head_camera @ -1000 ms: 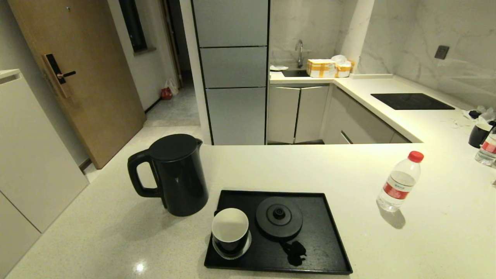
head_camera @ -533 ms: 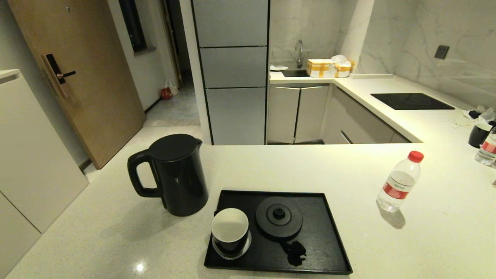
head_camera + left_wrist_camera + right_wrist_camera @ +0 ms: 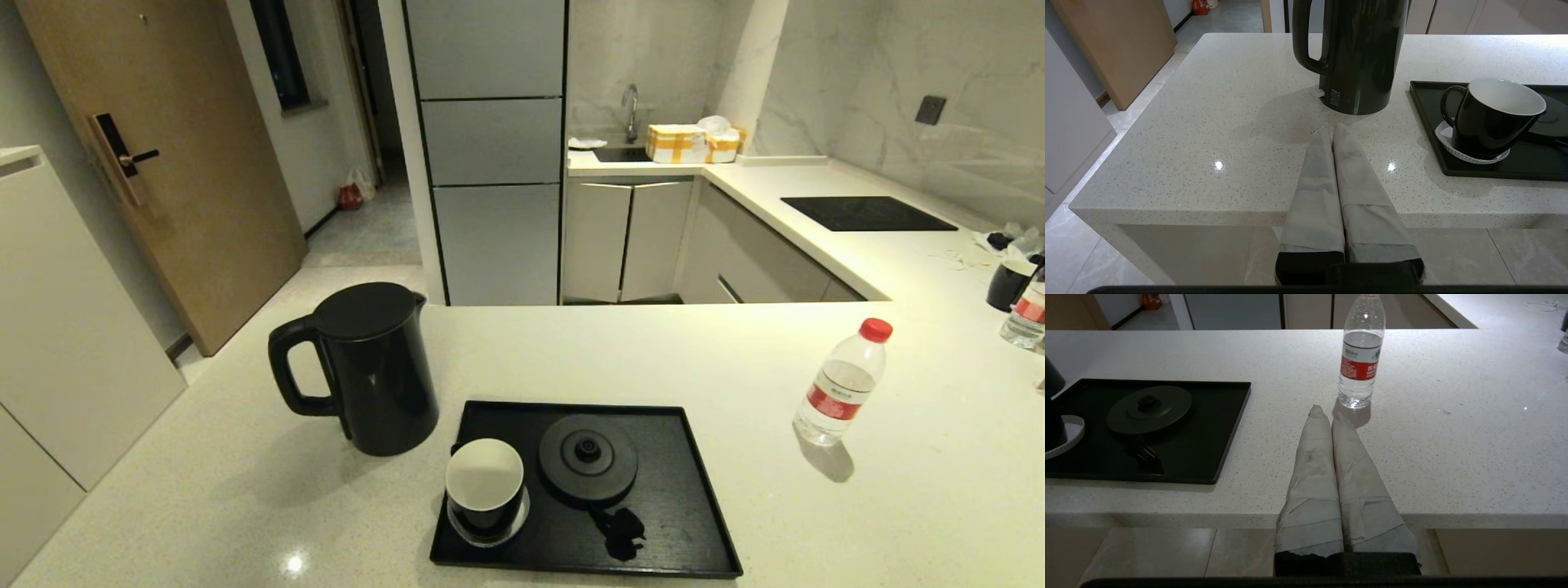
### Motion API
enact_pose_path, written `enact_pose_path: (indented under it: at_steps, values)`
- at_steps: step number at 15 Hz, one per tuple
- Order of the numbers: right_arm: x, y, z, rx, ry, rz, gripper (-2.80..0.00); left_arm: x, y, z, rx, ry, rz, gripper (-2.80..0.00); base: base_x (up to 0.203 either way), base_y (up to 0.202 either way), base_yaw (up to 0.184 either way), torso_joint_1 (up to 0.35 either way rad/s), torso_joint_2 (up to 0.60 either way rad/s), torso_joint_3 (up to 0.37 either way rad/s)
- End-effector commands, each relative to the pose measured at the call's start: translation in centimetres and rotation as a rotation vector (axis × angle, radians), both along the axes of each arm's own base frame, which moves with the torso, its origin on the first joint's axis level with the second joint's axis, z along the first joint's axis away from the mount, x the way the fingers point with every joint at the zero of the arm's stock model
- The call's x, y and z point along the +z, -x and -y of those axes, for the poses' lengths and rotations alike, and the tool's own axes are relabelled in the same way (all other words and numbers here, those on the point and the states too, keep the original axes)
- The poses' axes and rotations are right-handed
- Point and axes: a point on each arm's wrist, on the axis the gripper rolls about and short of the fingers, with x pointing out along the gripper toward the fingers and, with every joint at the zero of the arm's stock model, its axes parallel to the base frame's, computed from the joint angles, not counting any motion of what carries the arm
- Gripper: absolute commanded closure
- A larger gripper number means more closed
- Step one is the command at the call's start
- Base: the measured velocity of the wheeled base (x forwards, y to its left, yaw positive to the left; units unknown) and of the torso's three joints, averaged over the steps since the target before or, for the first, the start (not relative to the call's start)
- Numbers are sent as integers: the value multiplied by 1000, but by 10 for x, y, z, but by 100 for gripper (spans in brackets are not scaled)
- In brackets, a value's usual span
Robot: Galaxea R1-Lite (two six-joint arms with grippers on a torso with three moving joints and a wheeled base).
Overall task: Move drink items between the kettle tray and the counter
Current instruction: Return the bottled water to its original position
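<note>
The black kettle (image 3: 367, 367) (image 3: 1357, 53) stands upright on the off-white counter (image 3: 571, 351), just left of the black kettle tray (image 3: 694, 490). The tray's round base disc (image 3: 588, 457) (image 3: 1149, 408) is bare. A clear bottle with red cap and label (image 3: 841, 384) (image 3: 1360, 359) stands on the counter to the right of the tray. Neither arm shows in the head view. My left gripper (image 3: 1331, 130) is shut and empty over the counter's near edge, short of the kettle. My right gripper (image 3: 1327, 415) is shut and empty, short of the bottle.
A black cup with white inside (image 3: 485, 490) (image 3: 1490, 116) sits on a saucer at the tray's left end, with a plug (image 3: 620, 531) beside it. At the far right stand another black cup (image 3: 1008, 284) and a second bottle (image 3: 1027, 314). A black hob panel (image 3: 865, 212) lies beyond.
</note>
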Motion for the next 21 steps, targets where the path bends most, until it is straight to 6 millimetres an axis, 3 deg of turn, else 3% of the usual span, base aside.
enact_pose_path:
  at_steps: [1,4,5,6,8,9,10,12,16,19,21]
  values:
    - [-1,0,0,-1,-8,-3,0,0,0,0,1,1,0,0,0,0,0,0,0,0]
    - [1,0,0,-12,-44,3,0,0,0,0,1,1,2,0,0,0,0,0,0,0]
    - [10,1,0,-20,-48,-1,0,0,0,0,1,1,0,0,0,0,0,0,0,0]
    - [30,2,1,-25,-68,0,0,0,0,0,1,1,2,0,0,0,0,0,0,0]
    - [92,9,1,-32,-112,25,0,0,0,0,1,1,2,0,0,0,0,0,0,0]
    - [113,5,1,-41,-129,-51,0,0,0,0,1,1,0,0,0,0,0,0,0,0]
    - [118,-2,1,-55,-139,-197,0,0,0,0,1,1,2,0,0,0,0,0,0,0]
    - [112,-21,1,-78,-149,-490,0,0,0,0,1,1,2,0,0,0,0,0,0,0]
    - [89,-90,1,-122,-164,-864,0,0,0,0,1,1,0,0,0,0,0,0,0,0]
    - [61,-151,2,-169,-197,-930,0,0,0,0,1,1,0,0,0,0,0,0,0,0]
    - [41,-180,5,-205,-211,-943,0,0,0,0,1,1,0,0,0,0,0,0,0,0]
